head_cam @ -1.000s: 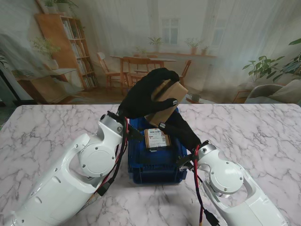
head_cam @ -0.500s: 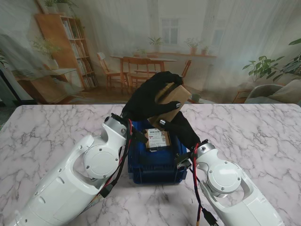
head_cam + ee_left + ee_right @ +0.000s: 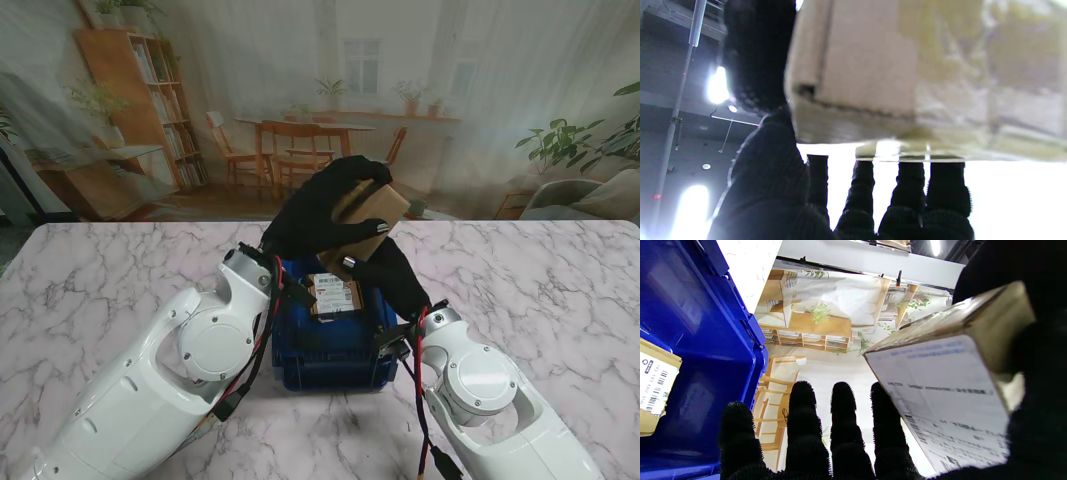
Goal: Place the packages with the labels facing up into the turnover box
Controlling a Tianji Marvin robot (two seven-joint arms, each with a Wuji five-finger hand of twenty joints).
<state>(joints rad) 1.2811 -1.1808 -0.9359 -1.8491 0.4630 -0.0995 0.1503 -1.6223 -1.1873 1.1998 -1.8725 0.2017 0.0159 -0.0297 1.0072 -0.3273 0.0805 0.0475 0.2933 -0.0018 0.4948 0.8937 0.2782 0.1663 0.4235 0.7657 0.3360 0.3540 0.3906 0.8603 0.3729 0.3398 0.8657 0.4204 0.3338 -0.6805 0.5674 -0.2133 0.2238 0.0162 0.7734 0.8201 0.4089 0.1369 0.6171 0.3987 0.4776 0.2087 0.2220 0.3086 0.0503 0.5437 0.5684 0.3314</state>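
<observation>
A brown cardboard package (image 3: 368, 220) is gripped by the left robot hand (image 3: 315, 210) above the blue plastic turnover box (image 3: 330, 345); the right robot hand (image 3: 385, 275) is spread beneath it.

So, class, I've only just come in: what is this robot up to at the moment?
It is sorting parcels into a blue turnover box on the marble table. The left hand holds a cardboard package in the air above the box. The right hand is under the package with its fingers spread. The right wrist view shows the package's printed label facing that hand, so it faces down. Another package already lies in the box, label up.
</observation>
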